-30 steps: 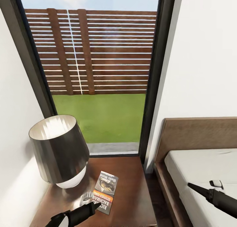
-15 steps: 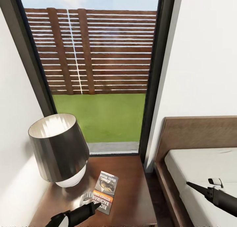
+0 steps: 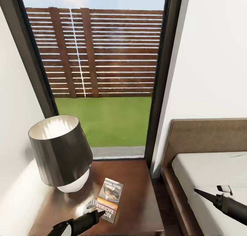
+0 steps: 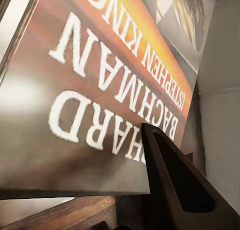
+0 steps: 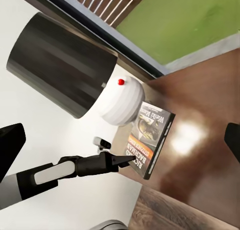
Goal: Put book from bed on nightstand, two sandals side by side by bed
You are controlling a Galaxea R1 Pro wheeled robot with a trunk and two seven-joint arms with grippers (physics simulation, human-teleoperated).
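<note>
Nearest to me, my left gripper [image 3: 98,213] sits low over the near edge of the nightstand [image 3: 140,195], its dark fingertips at the near end of the book [image 3: 110,199]. From the left wrist camera the cover lettering [image 4: 100,84] looms close and one dark finger [image 4: 175,185] lies against the book's near edge; the jaws are pinching the book, though the second finger is hidden. The right wrist camera looks across at this arm [image 5: 75,167] with its tip meeting the book's corner [image 5: 147,140], which supports a grip.

The book is held in the air over the nightstand top, cover up, orange band toward me, just beside the lamp [image 3: 60,153] and apart from its white base. I judge this carrying position deliberate: near the front edge it is within short reach and keeps my arm off the lampshade. The book step therefore looks unfinished, with the book still to be released.

To the right, my right gripper [image 3: 200,193] hovers over the mattress of the bed [image 3: 206,171], holding nothing; its jaw opening I cannot make out in the head camera. I read it as parked there to stay clear of the left arm.

Beyond the nightstand stands the tall window [image 3: 103,75], showing grass and a slatted fence, with white wall either side
</note>
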